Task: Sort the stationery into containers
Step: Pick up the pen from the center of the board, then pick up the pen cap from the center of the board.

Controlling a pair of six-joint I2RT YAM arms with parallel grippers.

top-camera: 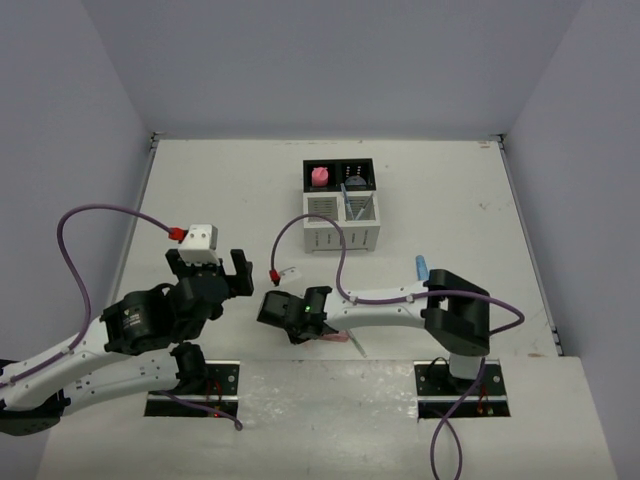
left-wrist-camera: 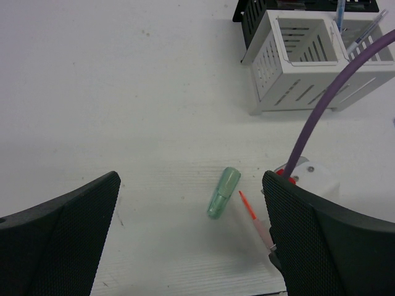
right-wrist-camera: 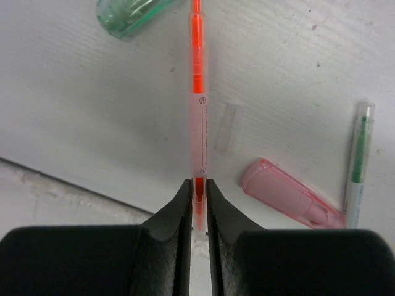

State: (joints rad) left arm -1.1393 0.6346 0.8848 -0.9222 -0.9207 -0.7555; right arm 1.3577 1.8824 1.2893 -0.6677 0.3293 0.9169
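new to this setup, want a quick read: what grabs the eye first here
The right gripper pinches the thin orange pen near the front of the table, with a green marker and a pink marker lying beside it. Farther back stands the black-and-white organizer, a pink eraser in its back-left bin.

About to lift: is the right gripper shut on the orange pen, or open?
Shut on it: the right gripper pinches the orange pen at its end, one finger each side.

A robotics lab test cell. Blank pale grey walls [top-camera: 330, 60] enclose a flat white tabletop [top-camera: 220, 190] at 9, 12 and 3 o'clock.
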